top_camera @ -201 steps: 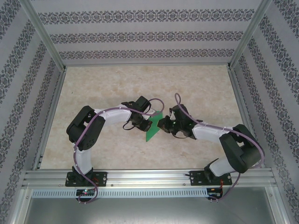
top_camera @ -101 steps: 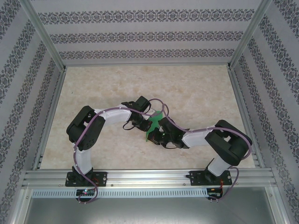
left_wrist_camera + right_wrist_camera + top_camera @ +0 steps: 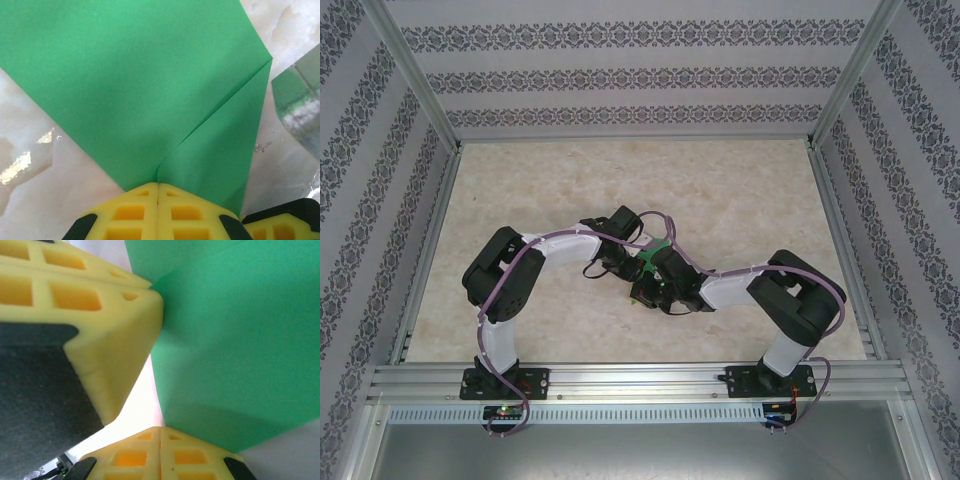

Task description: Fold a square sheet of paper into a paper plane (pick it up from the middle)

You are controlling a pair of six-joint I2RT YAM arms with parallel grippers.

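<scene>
Two arms are bending inward over the pale marbled counter (image 3: 740,190), the left arm (image 3: 555,245) curving in from one side and the right arm (image 3: 740,285) from the other, so that their tools are meeting just nearer than the counter's middle. The green sheet of paper (image 3: 651,257) is sitting between them, mostly covered from above by the wrists, with slivers of green showing beside the left tool (image 3: 626,264) and at the tip of the right tool (image 3: 646,292). In the left wrist view the left tool (image 3: 158,188) is pressing its yellow fingertips together on the sheet (image 3: 145,85), pinching it right where a crease begins. That crease is running up and to the right to a sharp corner, with a narrower folded flap lying on its right side and a broad flat area spreading to the left. Marbled counter is showing on both sides of the green, though whether the paper is resting flat on it cannot be told. One of the right tool's yellow fingers (image 3: 272,227) is peeking in at the lower right, just beside the flap's edge. In the right wrist view the right tool (image 3: 160,432) is also closing its fingertips tight together, gripping the lower corner of the sheet (image 3: 240,340), while one of the left tool's yellow fingers (image 3: 100,310) is looming close at the upper left, touching the paper's edge. Patterned walls (image 3: 620,80) are enclosing the counter.
</scene>
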